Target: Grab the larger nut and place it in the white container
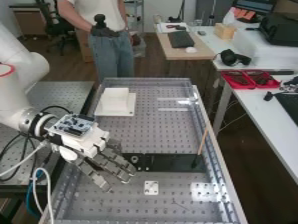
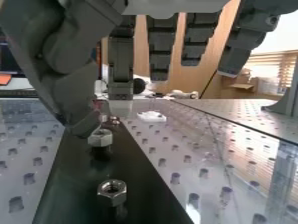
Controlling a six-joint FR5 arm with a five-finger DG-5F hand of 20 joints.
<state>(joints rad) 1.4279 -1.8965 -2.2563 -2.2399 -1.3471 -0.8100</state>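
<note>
The hand (image 1: 85,144) is over the left end of the black bar (image 1: 174,162) in the high view, its fingers extended and covering that end. In the wrist view the hand (image 2: 159,52) has straight fingers hanging, with the thumb's tip right beside the larger nut (image 2: 100,138), nothing gripped. Closer to the wrist camera, the smaller nut (image 2: 112,192) stands on the same bar. Beyond both nuts is the bearing (image 2: 114,120); from above, the bearing (image 1: 134,159) lies just past the fingertips. The white container (image 1: 115,99) stands farther back on the bench, away from the hand.
A thin wooden stick (image 1: 202,143) leans at the bar's right end. Nearer the front lies a small white plate (image 1: 151,187) with holes. The bench tray has a raised clear rim (image 1: 148,80). Cables (image 1: 41,172) hang at the left, beside the arm.
</note>
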